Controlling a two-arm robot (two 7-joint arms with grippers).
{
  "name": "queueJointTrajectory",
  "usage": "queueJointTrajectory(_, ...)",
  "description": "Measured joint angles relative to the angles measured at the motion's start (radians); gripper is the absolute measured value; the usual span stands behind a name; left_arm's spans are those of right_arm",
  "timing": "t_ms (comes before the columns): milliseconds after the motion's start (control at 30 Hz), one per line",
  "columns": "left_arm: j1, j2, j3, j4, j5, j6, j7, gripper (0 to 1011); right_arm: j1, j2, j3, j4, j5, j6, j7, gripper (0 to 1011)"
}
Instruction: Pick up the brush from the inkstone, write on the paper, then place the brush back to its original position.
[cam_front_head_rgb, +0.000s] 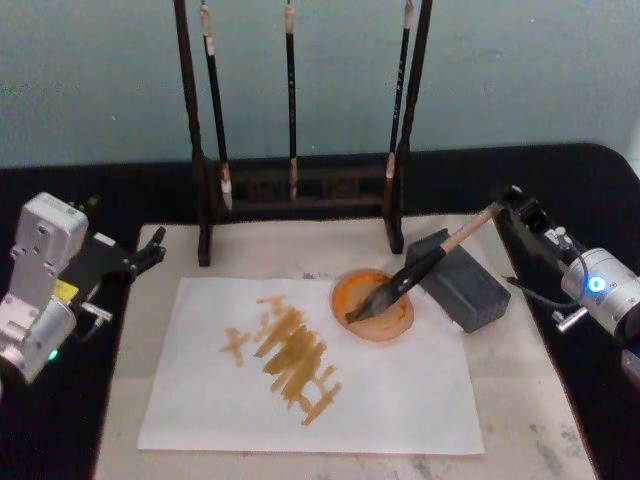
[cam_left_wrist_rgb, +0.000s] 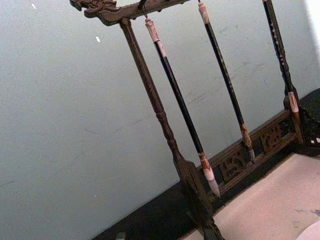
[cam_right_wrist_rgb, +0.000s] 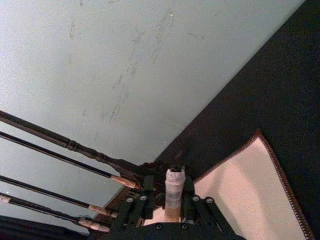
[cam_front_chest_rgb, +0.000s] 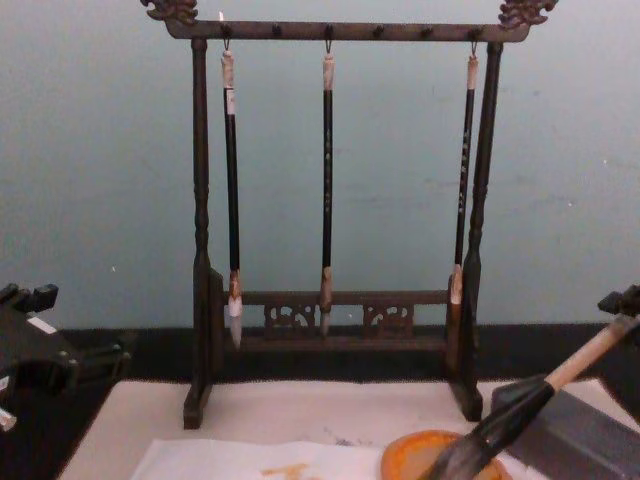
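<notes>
Right gripper pinching brush end, bristles in inkstone, handle over grey block, rack behind; left gripper parked.

Black at left gripper, backed by white boxy housing with yellow label and green light. Black at right gripper too, backed by silver cylinder, glowing blue ring, thin black cable.

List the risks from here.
The right gripper holds the brush only at its end cap, so it may slip. Its tip lies in the inkstone; a nudge could drag ink onto the paper. The handle leans on the grey block and might roll off. The left gripper is parked left of the paper.
</notes>
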Motion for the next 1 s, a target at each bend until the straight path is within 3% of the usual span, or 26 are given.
queueJointTrajectory(200, 0.000, 0.000, 0.000, 0.000, 0.000, 0.000, 0.000, 1010, -0.001, -0.001, 0.001, -0.001, 0.000, 0.000, -0.001, 528)
queueJointTrajectory(700, 0.000, 0.000, 0.000, 0.000, 0.000, 0.000, 0.000, 1010, -0.001, -0.001, 0.002, -0.001, -0.002, 0.000, -0.001, 957)
queueJointTrajectory(867, 0.000, 0.000, 0.000, 0.000, 0.000, 0.000, 0.000, 1010, -0.002, -0.001, 0.002, -0.001, -0.002, 0.000, -0.001, 1000)
queueJointTrajectory(1000, 0.000, 0.000, 0.000, 0.000, 0.000, 0.000, 0.000, 1010, -0.026, 0.015, 0.000, -0.050, 0.010, 0.003, -0.039, 1000)
